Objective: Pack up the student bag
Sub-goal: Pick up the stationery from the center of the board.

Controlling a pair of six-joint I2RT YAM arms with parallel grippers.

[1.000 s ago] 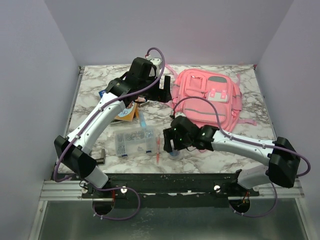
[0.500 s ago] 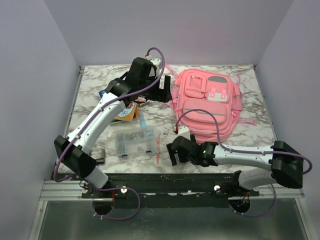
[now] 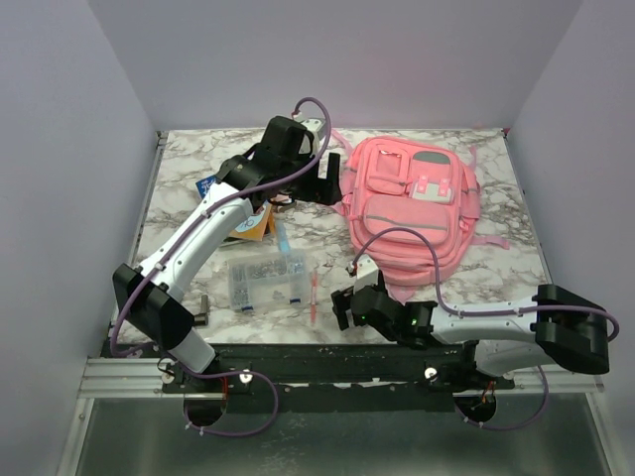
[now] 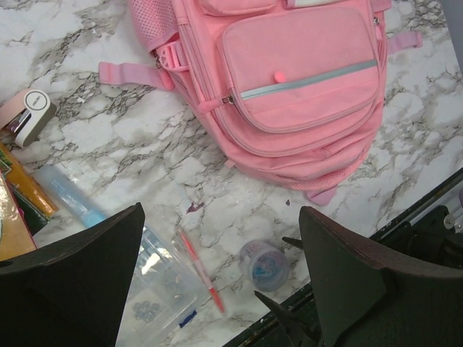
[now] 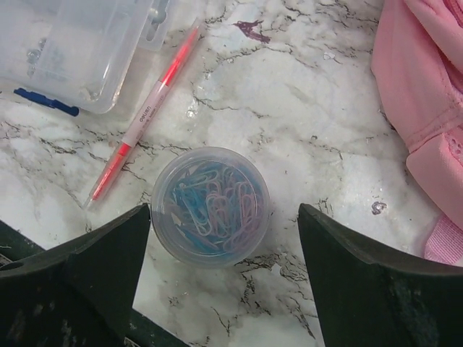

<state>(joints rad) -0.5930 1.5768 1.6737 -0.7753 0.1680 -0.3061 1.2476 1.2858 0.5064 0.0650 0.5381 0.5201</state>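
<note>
The student bag (image 3: 412, 203) is a large pink backpack lying flat at the back right of the marble table; it also shows in the left wrist view (image 4: 289, 79) and at the right edge of the right wrist view (image 5: 427, 94). My right gripper (image 3: 342, 307) is open and low near the table's front edge. It hangs over a clear round tub of paper clips (image 5: 210, 204), which lies between the fingers, nearer the left one. My left gripper (image 3: 322, 183) is open and empty, held high beside the bag's left side.
A red pen (image 5: 148, 116) lies just left of the tub. A clear compartment box (image 3: 266, 281) lies left of the pen. Orange books (image 3: 248, 223), a blue tube (image 4: 72, 199) and a small white-pink item (image 4: 29, 116) lie further left. The front rail (image 3: 327, 357) is just on the near side of the right gripper.
My right arm has swung back towards the near edge and lowered over the paper clip tub. My left arm has barely moved.
</note>
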